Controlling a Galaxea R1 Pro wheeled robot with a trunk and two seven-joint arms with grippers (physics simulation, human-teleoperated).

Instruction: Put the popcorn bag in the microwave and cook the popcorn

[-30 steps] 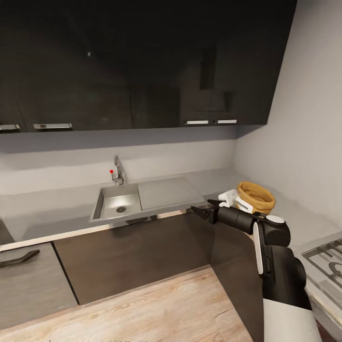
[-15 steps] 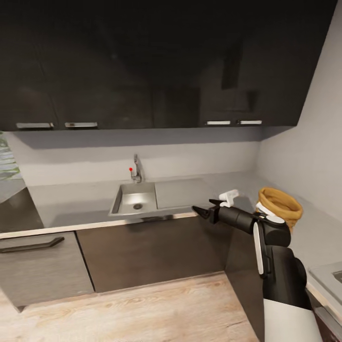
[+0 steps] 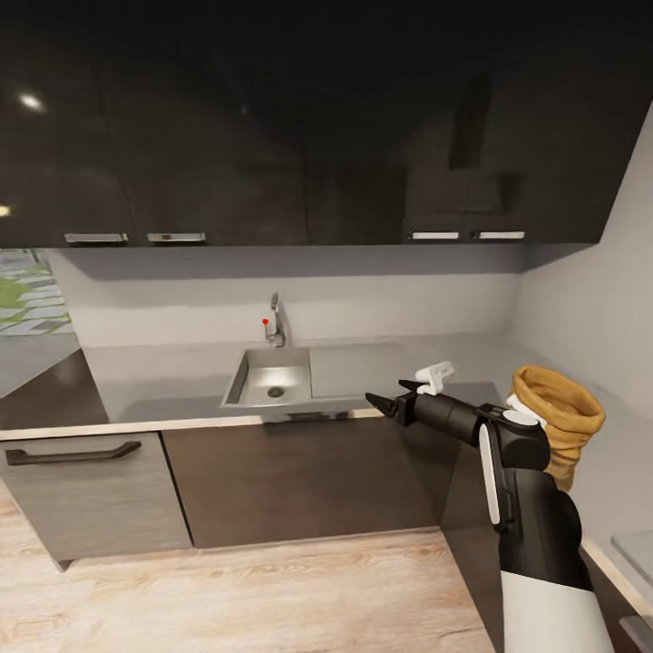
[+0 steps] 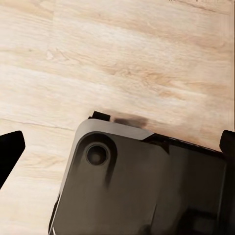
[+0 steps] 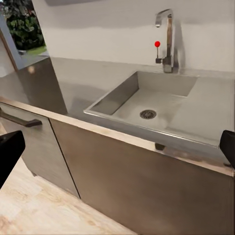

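The popcorn bag (image 3: pixel 560 415), golden-tan with an open rolled top, stands upright on the light-grey countertop (image 3: pixel 163 376) at the far right, by the side wall. My right gripper (image 3: pixel 383 397) is held out in front of the cabinets, left of the bag and apart from it, open with nothing in it. In the right wrist view the right gripper (image 5: pixel 117 147) faces the steel sink (image 5: pixel 152 105), its fingertips (image 5: pixel 10 149) spread to the frame's sides. The left gripper (image 4: pixel 117 147) is open too, over the wooden floor and my dark base (image 4: pixel 147 191). The microwave is out of view.
A sink (image 3: pixel 272 379) with a faucet (image 3: pixel 275 320) sits mid-counter. Glossy black wall cabinets (image 3: pixel 272 136) hang above. A dark slab (image 3: pixel 45 399) and a drawer with a handle (image 3: pixel 73 452) lie at the left. Wooden floor (image 3: pixel 272 599) spreads below.
The whole picture has slid right, so the camera has turned left. The bag stays on the countertop and my right arm holds the same pose.
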